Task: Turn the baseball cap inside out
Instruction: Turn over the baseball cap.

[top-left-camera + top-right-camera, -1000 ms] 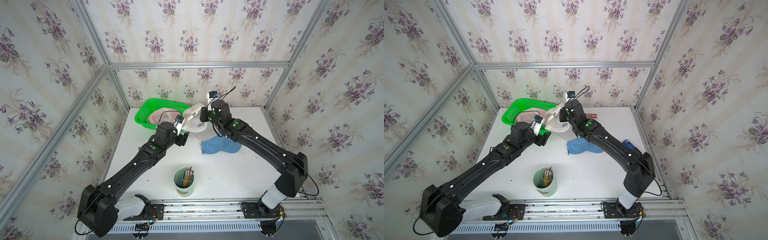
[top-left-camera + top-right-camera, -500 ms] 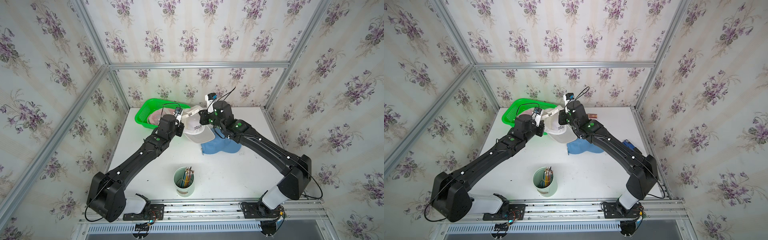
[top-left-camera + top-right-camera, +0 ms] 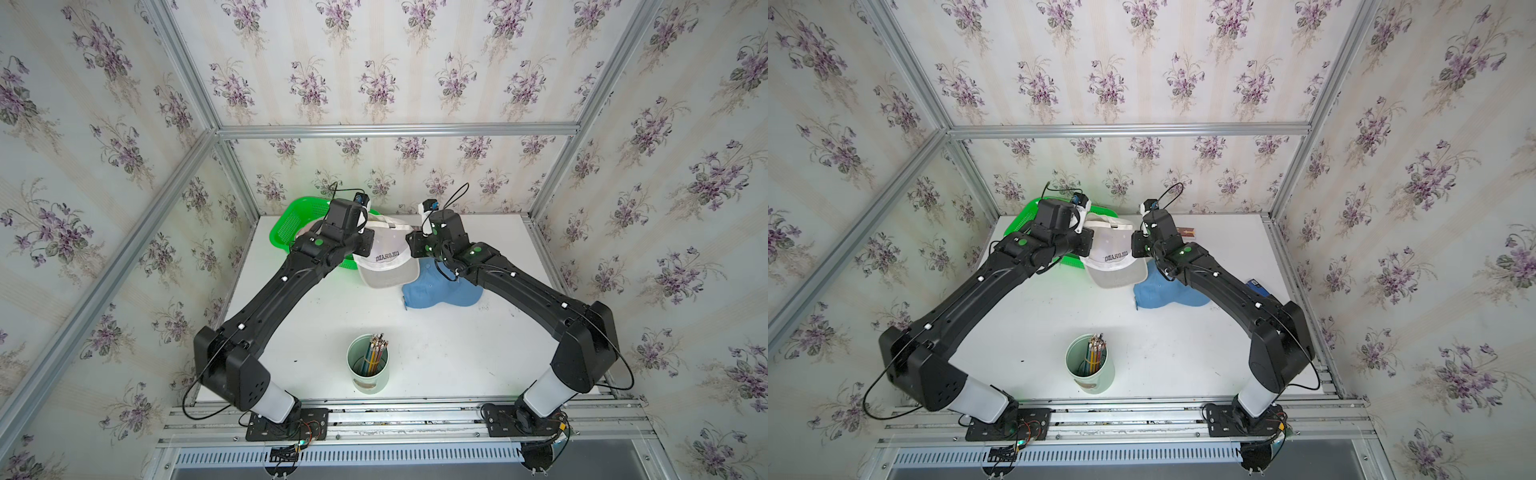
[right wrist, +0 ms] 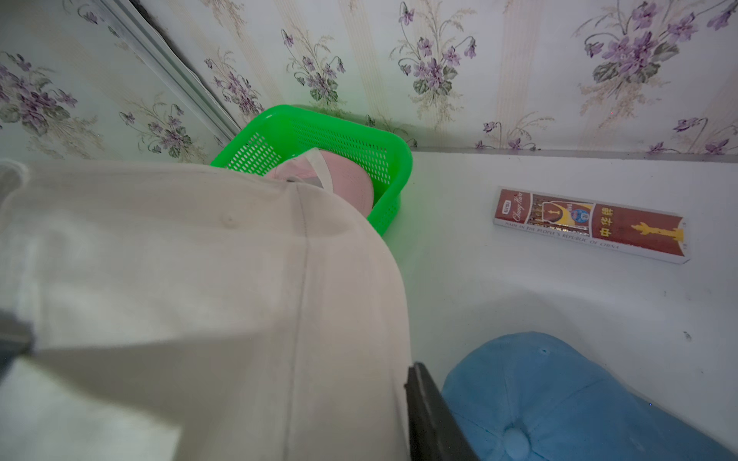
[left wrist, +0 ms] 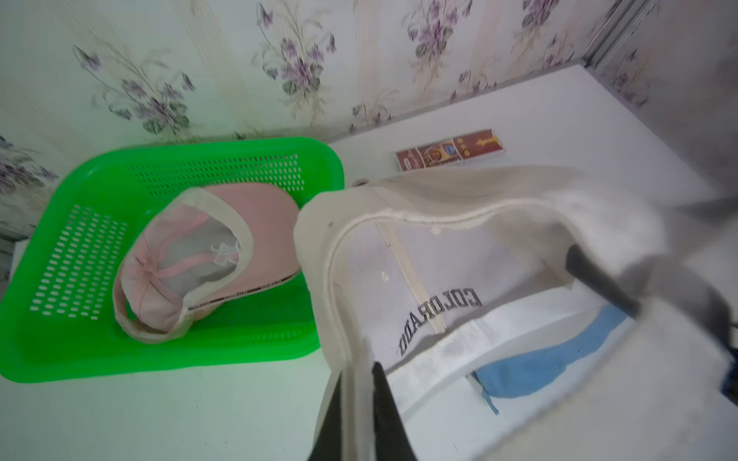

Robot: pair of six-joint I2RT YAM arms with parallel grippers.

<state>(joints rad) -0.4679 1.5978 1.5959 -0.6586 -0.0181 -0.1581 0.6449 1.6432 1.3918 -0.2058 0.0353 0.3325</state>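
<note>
The white baseball cap (image 3: 386,257) hangs above the table between my two arms, its hollow side up and the word COLORADO (image 5: 439,315) reading backwards through the cloth. My left gripper (image 5: 357,371) is shut on the cap's rim band on the basket side. My right gripper (image 3: 409,247) is at the opposite side of the cap. Only one of its fingers (image 4: 427,407) shows, standing off to the side with cap cloth (image 4: 199,279) lying against its inner face, so the jaws are apart. The other finger is hidden under the cloth.
A green basket (image 3: 291,224) at the back left holds a pink cap (image 5: 223,255). A blue cap (image 3: 440,291) lies on the table under my right arm. A cup of pencils (image 3: 368,365) stands near the front. A red flat box (image 4: 591,225) lies by the back wall.
My left gripper rose from beside the cap to its rim and shut on it. The right gripper's jaws have parted. The cap has swung hollow side up.
</note>
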